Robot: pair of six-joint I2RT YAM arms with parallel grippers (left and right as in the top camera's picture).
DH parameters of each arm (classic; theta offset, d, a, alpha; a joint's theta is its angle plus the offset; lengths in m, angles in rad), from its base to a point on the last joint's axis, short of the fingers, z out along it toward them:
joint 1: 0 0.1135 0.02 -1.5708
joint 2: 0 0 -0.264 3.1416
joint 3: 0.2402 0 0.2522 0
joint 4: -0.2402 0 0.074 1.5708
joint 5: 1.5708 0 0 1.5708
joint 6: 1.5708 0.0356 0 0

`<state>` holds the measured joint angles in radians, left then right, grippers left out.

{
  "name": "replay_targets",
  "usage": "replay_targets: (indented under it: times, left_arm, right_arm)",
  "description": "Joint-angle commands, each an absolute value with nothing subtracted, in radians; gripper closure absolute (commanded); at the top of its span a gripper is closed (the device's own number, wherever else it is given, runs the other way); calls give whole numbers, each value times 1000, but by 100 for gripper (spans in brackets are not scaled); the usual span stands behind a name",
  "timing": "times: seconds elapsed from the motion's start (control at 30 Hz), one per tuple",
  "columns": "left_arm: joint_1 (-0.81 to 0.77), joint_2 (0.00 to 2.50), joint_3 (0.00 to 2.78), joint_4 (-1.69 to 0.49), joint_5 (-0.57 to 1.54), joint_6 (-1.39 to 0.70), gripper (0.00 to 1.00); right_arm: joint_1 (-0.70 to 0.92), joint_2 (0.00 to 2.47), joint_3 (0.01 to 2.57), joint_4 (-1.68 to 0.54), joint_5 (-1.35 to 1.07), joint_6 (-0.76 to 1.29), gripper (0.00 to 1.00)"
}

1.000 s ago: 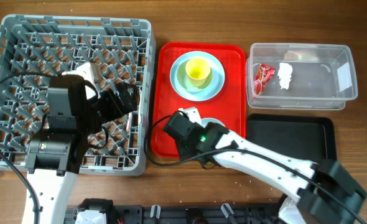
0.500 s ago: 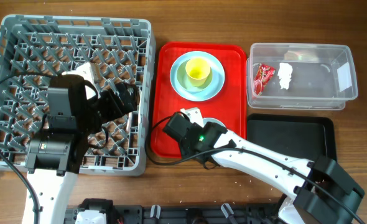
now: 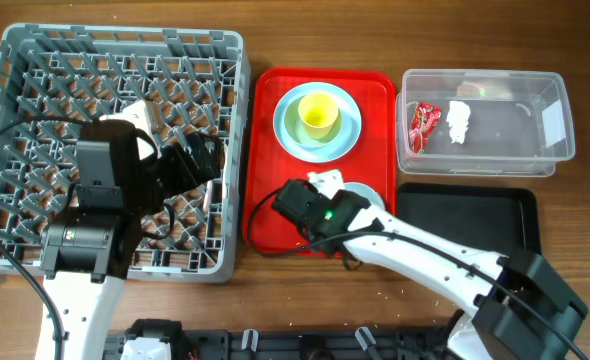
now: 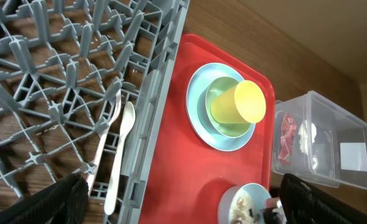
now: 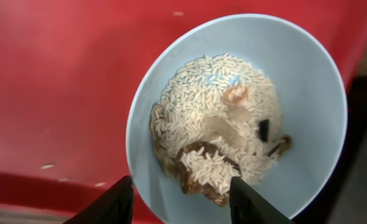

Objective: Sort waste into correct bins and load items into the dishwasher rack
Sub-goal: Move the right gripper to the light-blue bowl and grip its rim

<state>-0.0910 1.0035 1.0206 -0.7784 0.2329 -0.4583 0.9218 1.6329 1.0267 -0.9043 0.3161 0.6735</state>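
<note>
Left wrist view: left fingers [image 4: 62, 199] hang released over the dishwasher rack [image 4: 46, 74]. Right wrist view: right fingers [image 5: 112, 202] straddle the rim of the small light blue bowl [image 5: 295, 74] on the red tray [image 5: 59, 74]. Whether they grasp it, I cannot tell. A loose hold could spill the rice scraps [image 5: 214, 106].

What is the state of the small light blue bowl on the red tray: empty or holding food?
Holding food: the small light blue bowl carries beige rice-like scraps with brown bits.
</note>
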Motion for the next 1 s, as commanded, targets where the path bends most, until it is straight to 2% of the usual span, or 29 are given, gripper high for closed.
replay_targets:
  times: [0.0,0.1,0.2,0.23,0.5,0.63,0.97]
  left_arm:
    - [-85,1004,1021,-776,230,-453,0]
    - [-85,1004,1021,-776,230,-453,0]
    - [-85,1004,1021,-776,230,-453,0]
    - [-85,1004,1021,-776,230,-453,0]
    - [-85,1004,1021,-776,230,-453,0]
    - [-85,1004,1021,-776,230,-453,0]
    - [-85,1004,1021,-776,230,-453,0]
  right_arm:
    - [869,1646,1021,-928,391,681,50]
    - [845,1646,1021,-900,334,680,50]
    - [845,1646,1021,-790,154,647,51]
    - [845,1646,1021,-776,162,647,57]
    - [845,1646,1021,-769,275,655,58]
    - [844,1646,1020,-767,297,659,61]
    - [844,1646,956,-721,331,711,62]
